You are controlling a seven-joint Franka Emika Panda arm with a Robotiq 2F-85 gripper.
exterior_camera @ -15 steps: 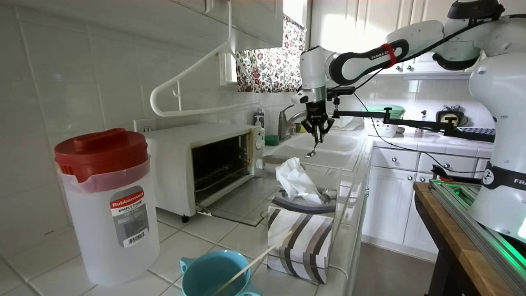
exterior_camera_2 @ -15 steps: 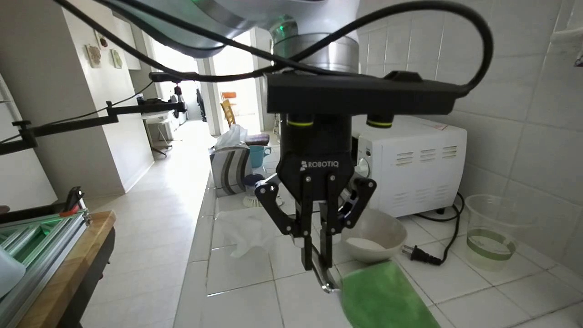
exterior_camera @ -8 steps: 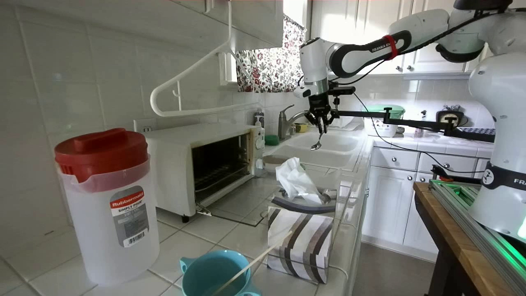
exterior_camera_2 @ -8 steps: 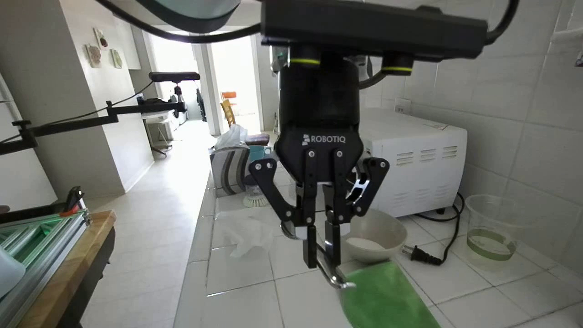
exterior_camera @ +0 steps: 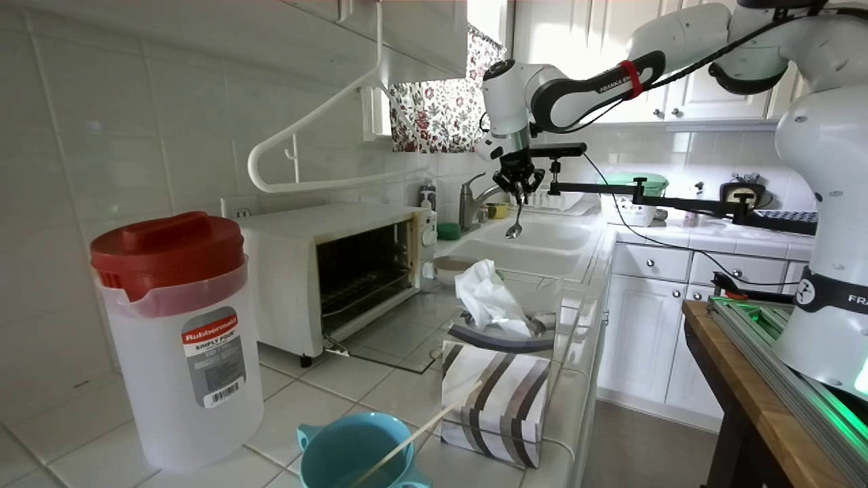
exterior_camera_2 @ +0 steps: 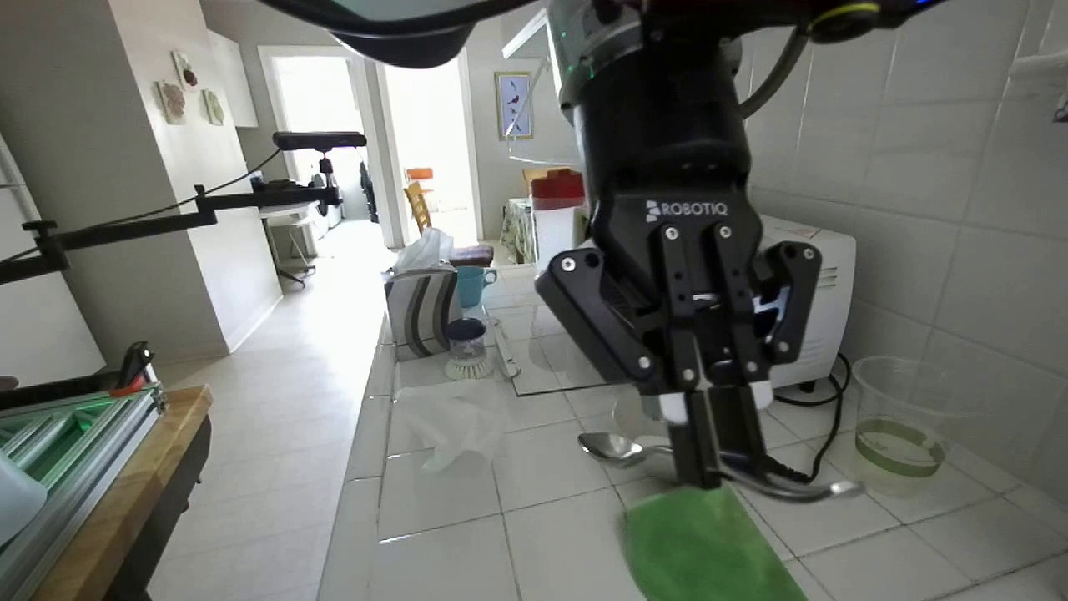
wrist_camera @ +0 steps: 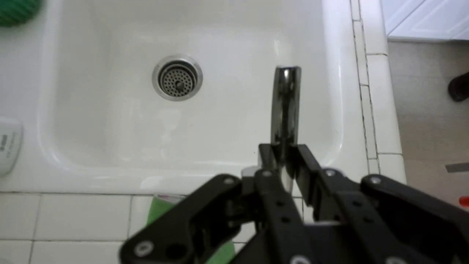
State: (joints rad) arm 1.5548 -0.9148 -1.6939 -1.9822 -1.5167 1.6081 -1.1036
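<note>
1 spoon (exterior_camera_2: 613, 448) sits clamped betw. both fingers of the gripper (wrist_camera: 284, 147), up off the tiled counter (exterior_camera_2: 450, 534); in an ext. view, bowl end left, handle tip right. Green cloth (exterior_camera_2: 709, 542) lies below, clear tub (exterior_camera_2: 905, 426) to right, toaster oven (exterior_camera_2: 837, 309) farther back.

Metal spoon (exterior_camera_2: 611, 448), silver & shiny, held partway along its length by gripper (wrist_camera: 285, 148), an end sticking out on ea. side. Up in the air, higher than the sink (wrist_camera: 227, 121). Handle end (wrist_camera: 286, 99), slightly curved, pts toward sink & shows vs. its white basin, wrist view. Bowl end (exterior_camera: 513, 232) pts away fr. sink, tilted downward in an ext. view.
</note>
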